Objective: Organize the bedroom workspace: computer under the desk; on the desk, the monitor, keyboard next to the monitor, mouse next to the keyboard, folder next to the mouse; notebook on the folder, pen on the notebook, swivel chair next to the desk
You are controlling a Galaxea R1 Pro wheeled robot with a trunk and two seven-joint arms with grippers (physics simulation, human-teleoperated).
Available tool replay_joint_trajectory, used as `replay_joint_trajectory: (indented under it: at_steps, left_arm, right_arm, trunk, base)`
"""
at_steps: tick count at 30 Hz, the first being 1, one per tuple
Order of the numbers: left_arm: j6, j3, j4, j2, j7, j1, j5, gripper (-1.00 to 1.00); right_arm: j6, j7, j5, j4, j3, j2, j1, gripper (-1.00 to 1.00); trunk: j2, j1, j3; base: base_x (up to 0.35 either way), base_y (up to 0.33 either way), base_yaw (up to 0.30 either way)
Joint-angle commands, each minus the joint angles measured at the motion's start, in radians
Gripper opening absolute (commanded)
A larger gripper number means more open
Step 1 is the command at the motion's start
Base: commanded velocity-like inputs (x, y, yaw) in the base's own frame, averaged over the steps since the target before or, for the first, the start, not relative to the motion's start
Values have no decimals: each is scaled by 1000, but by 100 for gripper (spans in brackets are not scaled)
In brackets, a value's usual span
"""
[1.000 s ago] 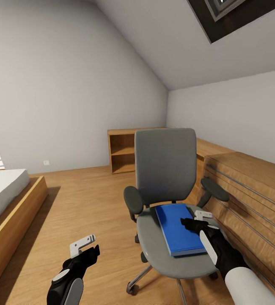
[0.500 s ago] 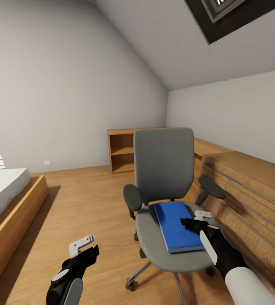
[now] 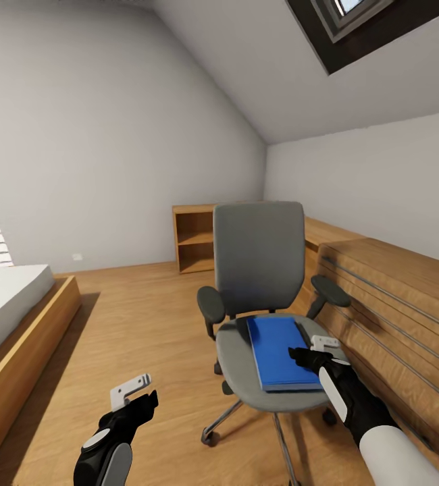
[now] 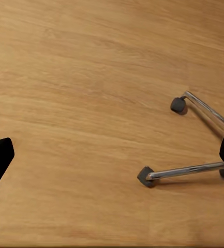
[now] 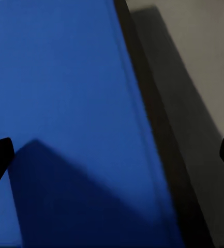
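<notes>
The right pincer [image 3: 312, 349] is covering the folder's [image 3: 275, 352] right edge. The bed [image 3: 7, 307] is running off the left edge. In the left wrist view, the chair's [image 4: 192, 170] chrome legs are running off the edge, seat unseen.

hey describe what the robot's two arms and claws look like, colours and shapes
Both arms are built alike. The left claw has black fingers and a white L-shaped bracket on a black wrist with a grey round cap and a white panel lower down. The right claw has the same black fingers and white bracket on a black wrist with a long white stripe, widening into a smooth white cylindrical forearm. In the wrist views the fingertips look black.
</notes>
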Motion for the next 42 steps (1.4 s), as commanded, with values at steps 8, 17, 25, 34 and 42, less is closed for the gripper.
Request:
replay_joint_trajectory:
  at_steps: [8, 17, 25, 34, 42]
  left_arm:
    - [3, -1, -1, 0, 10, -1, 10, 100]
    - [3, -1, -1, 0, 11, -1, 10, 100]
    - [2, -1, -1, 0, 10, -1, 10, 100]
    - [1, -1, -1, 0, 10, -1, 11, 100]
    - [3, -1, -1, 0, 10, -1, 10, 100]
  right_arm:
    - [5, -3, -11, 14, 1, 0, 0, 100]
    - [5, -3, -11, 14, 1, 0, 0, 100]
    - [5, -3, -11, 14, 1, 0, 0, 100]
    - [5, -3, -11, 13, 0, 0, 0, 100]
    - [5, -2, -11, 13, 0, 0, 1, 100]
  trunk:
    - [0, 0, -1]
    - [0, 0, -1]
    - [0, 0, -1]
    - [0, 0, -1]
    - [14, -8, 5]
  base:
    - [-9, 0, 0]
    - [-1, 0, 0]
    - [-116, 0, 0]
    - [-71, 0, 0]
    - [-4, 0, 0]
